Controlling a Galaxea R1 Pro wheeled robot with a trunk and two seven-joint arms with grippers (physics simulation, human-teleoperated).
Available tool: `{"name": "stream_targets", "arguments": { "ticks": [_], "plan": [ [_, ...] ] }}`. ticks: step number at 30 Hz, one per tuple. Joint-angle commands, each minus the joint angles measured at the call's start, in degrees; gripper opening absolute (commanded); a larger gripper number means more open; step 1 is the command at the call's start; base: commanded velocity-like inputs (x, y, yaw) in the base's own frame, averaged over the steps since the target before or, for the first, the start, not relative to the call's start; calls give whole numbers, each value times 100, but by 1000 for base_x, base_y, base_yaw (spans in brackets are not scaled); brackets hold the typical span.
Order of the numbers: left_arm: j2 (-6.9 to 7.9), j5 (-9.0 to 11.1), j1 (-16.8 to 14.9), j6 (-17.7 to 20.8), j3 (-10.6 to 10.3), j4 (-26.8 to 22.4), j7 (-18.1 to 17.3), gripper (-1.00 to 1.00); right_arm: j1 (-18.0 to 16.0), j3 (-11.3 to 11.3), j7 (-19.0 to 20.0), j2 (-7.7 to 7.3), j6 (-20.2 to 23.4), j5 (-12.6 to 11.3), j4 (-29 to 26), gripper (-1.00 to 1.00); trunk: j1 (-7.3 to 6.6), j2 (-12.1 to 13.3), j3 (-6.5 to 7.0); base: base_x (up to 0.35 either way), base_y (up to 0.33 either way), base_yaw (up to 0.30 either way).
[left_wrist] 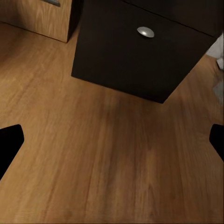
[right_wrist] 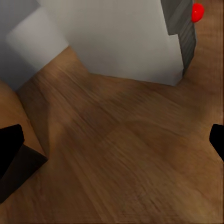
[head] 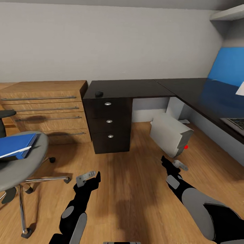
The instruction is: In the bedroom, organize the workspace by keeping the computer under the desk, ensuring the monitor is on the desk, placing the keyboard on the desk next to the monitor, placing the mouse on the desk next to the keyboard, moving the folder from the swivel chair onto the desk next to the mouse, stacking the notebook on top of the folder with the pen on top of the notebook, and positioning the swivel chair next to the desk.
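Half the folder (head: 16,145) cut off, keyboard (head: 235,122) cropped, computer (head: 170,134) tilted

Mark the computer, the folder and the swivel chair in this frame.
computer (head: 166,135): head view, light-grey side panel.
folder (head: 15,145): head view, blue cover.
swivel chair (head: 20,169): head view, front of the grey seat.

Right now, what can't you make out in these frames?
- Monitor: head view, cut off by the right edge; stem and foot unseen.
- Keyboard: head view, just a corner inside the right edge.
- Small dark object on the desk: head view, too small to identify.
- Folder on the swivel chair: head view, its left part runs off the frame.
- Computer: right wrist view, top cropped.
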Motion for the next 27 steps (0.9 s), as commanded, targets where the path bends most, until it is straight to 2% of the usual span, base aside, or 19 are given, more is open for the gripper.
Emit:
{"name": "stream_targets", "arguments": {
  "ticks": [1, 18, 27],
  "plan": [
    [1, 50, -2, 18, -7, -9, 42, 100, -3, -46, 6, 3, -10, 29, 3, 100, -1, -2, -2, 0, 0, -245],
    [9, 59, -2, 9, -24, -9, 16, 100, -6, -54, -10, -6, -15, 37, 6, 100, -1, -2, 14, 0, 0, -259],
    [7, 59, -2, 11, -24, -9, 16, 100, -4, -45, -4, 3, -15, 31, 17, 100, -1, -2, 14, 0, 0, -26]
  ]
}}
